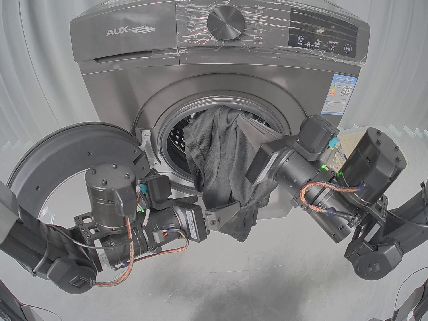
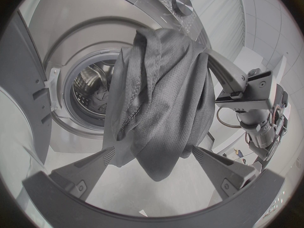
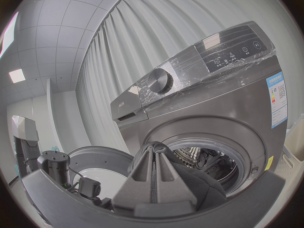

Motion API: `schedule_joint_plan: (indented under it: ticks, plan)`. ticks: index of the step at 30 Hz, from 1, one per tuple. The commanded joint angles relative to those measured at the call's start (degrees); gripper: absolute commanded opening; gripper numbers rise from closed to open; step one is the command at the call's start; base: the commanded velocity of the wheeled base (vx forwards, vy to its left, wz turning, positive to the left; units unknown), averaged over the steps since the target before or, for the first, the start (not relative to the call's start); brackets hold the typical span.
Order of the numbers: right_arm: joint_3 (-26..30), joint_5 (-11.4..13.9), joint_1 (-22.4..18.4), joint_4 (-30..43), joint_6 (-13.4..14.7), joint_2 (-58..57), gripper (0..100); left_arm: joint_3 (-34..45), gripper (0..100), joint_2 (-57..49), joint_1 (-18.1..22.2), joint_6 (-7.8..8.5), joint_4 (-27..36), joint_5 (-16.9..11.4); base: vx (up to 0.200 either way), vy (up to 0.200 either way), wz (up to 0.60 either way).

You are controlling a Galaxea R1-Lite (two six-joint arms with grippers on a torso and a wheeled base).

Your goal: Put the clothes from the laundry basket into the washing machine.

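Head view is showing the left gripper nearest, low in front of the washing machine, with its fingers spreading wide apart. The lower end of a dark grey mesh garment is hanging down between those fingers. One fingertip is brushing the cloth's edge, but nothing is closing on it.

Just above and beyond, the right gripper is reaching in from the robot's right. Its fingers are pressing together and pinching the top of the garment, so the cloth is bunching over their tips and draping downward. The garment is hanging in front of the round opening, with its upper part held up in the air and its lower part dangling outside, below the opening.

To the robot's left, the machine's round door is standing swung fully open. Behind the garment, the steel drum is holding some dark clothing already lying inside.

Beside the machine on the robot's right, a pale basket is peeking out behind the right arm; its contents are hidden. Higher up, the control dial and touch panel are sitting under clear wrapping film. A pale pleated curtain is hanging behind the machine.
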Motion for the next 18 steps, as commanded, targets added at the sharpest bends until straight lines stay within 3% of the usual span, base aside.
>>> schedule_joint_plan:
  ticks: [1,6,10,12,18]
  plan:
    - [0.0,0.0,0.1,-0.1,0.0,-0.1,0,-1.3,100,3.4,-0.3,-0.73,-0.9,0.0,0.000,0.000,0.00]
    - [0.1,0.0,0.2,-0.1,0.0,-0.2,0,-1.6,100,7.1,-0.3,-3.19,-6.9,0.2,0.000,0.000,0.00]
    - [0.2,0.0,0.3,-0.2,0.0,-0.2,0,-2.0,100,9.8,-0.2,-3.63,-13.1,1.5,0.000,0.000,0.00]
    - [0.4,0.0,0.2,-0.2,0.0,-0.3,0,-2.1,100,11.1,-0.3,-3.63,-16.5,4.1,0.000,0.000,0.00]
    - [0.5,0.0,0.0,-0.2,0.0,-0.3,0,-0.9,100,9.9,-0.6,-3.90,-17.8,4.7,0.000,0.000,0.00]
